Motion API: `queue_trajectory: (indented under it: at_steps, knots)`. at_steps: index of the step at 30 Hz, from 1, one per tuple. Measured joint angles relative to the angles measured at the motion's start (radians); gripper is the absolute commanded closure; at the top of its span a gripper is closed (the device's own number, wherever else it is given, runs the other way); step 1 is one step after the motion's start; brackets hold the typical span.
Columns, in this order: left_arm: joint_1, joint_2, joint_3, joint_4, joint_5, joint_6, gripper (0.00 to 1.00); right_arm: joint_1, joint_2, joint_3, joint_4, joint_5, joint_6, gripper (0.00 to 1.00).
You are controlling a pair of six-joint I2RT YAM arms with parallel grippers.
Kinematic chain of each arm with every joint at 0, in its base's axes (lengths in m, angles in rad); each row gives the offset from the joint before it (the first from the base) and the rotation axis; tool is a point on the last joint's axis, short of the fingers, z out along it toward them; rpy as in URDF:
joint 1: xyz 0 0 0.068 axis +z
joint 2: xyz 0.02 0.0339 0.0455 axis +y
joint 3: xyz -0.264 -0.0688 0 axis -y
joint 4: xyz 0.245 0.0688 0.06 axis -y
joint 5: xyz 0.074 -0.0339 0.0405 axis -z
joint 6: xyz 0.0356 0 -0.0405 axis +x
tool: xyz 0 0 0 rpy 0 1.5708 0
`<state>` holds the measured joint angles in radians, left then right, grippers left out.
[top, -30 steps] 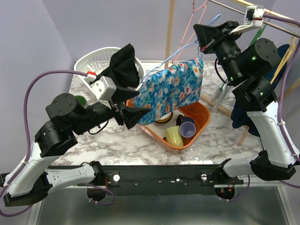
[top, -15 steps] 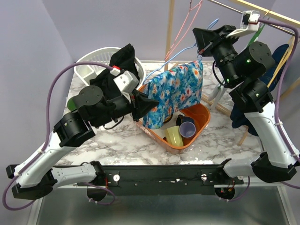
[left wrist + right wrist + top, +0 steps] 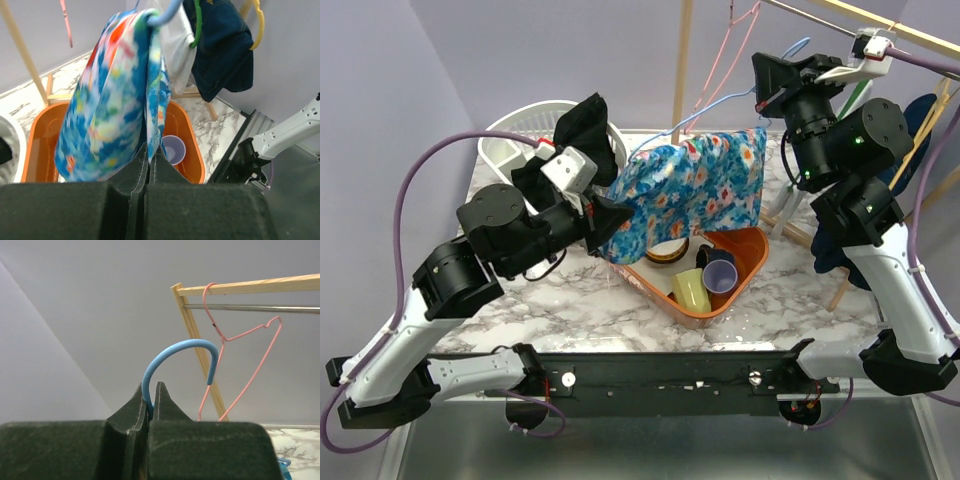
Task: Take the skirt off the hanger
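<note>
Two tools are both closed: the left tool (image 3: pixel 148 150) pinches the lower edge of the skirt (image 3: pixel 115 100), and the right tool (image 3: pixel 152 392) clamps the stem of the blue hanger (image 3: pixel 175 352) just below its hook. The floral skirt is draped over that hanger, stretched between the two tools in the air above the orange tub (image 3: pixel 752 250) on the bench (image 3: pixel 620 310). Cloth covers the hanger's bar, and the skirt is blurred in the left wrist view.

Left claw (image 3: pixel 607 216) pinched closed, arm outstretched; right claw (image 3: pixel 761 98) pinched closed, arm raised high.
</note>
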<state>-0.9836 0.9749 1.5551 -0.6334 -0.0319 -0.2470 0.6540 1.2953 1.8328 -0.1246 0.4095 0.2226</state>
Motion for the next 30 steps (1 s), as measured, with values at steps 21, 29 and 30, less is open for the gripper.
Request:
queue_trajectory:
  at_steps: [21, 29, 30]
  knots:
    - [0.000, -0.108, 0.198, -0.251, -0.294, 0.073, 1.00, 0.006, 0.061, 0.001, 0.109, 0.101, -0.075, 0.99]
    - [-0.002, -0.125, 0.205, -0.277, -0.467, 0.105, 1.00, 0.005, 0.064, 0.001, 0.119, 0.119, -0.085, 0.99]
    - [-0.002, -0.125, 0.205, -0.278, -0.502, 0.110, 1.00, 0.005, 0.064, 0.001, 0.122, 0.124, -0.090, 0.99]
